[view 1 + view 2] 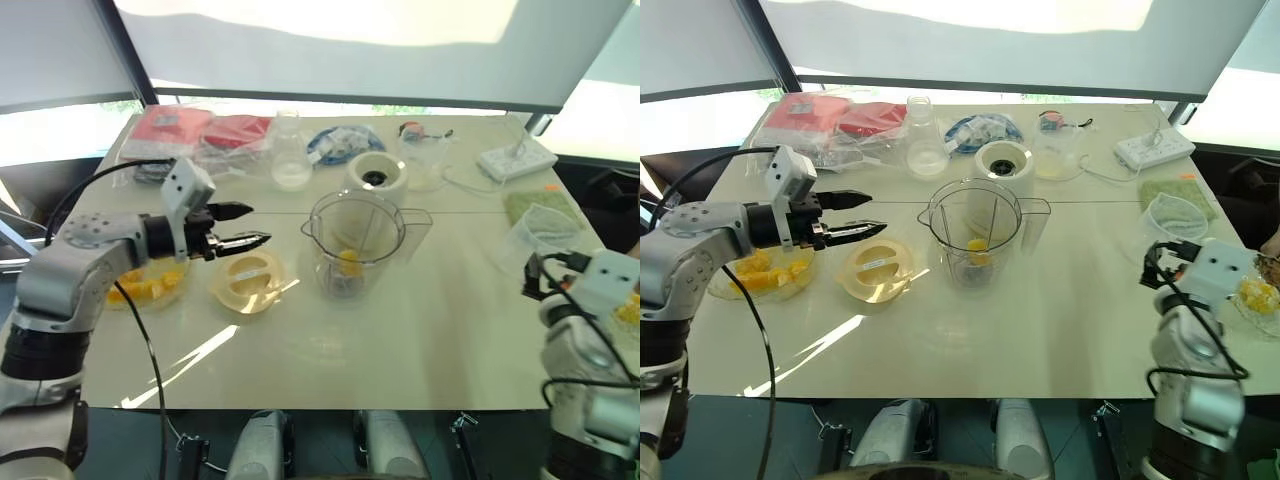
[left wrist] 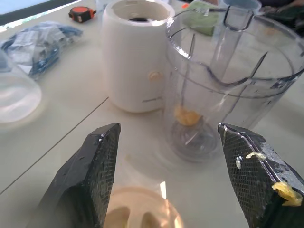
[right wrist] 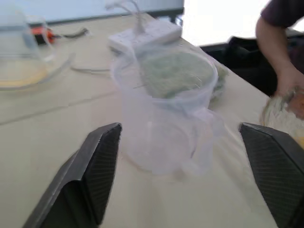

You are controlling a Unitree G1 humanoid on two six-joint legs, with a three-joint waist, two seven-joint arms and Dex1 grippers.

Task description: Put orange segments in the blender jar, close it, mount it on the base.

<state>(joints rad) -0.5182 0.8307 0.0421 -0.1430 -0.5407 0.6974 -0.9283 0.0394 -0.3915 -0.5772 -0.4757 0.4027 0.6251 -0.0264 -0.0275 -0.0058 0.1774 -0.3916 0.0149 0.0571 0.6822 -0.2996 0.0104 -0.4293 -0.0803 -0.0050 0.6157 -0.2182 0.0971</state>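
The clear blender jar (image 1: pixel 352 245) stands upright at the table's middle with an orange segment (image 2: pixel 186 115) at its bottom. Its round yellowish lid (image 1: pixel 247 282) lies flat to the jar's left. The white base (image 1: pixel 376 173) stands just behind the jar. My left gripper (image 1: pixel 245 226) hovers open and empty above the lid's far edge, pointing at the jar, with orange pulp on one finger (image 2: pixel 266 166). A bowl of orange segments (image 1: pixel 148 285) sits under my left forearm. My right gripper (image 3: pixel 179 128) is open and empty at the right table edge, facing a clear plastic cup (image 3: pixel 166 109).
Along the back edge lie red packets (image 1: pixel 195 128), a glass flask (image 1: pixel 288 160), a blue packet (image 1: pixel 343 140), a glass bowl (image 1: pixel 425 160) and a power strip (image 1: pixel 515 157). A green cloth (image 1: pixel 535 205) lies back right. A person's arm (image 3: pixel 280 42) reaches to a bowl (image 1: pixel 1255 297) at the table's right edge.
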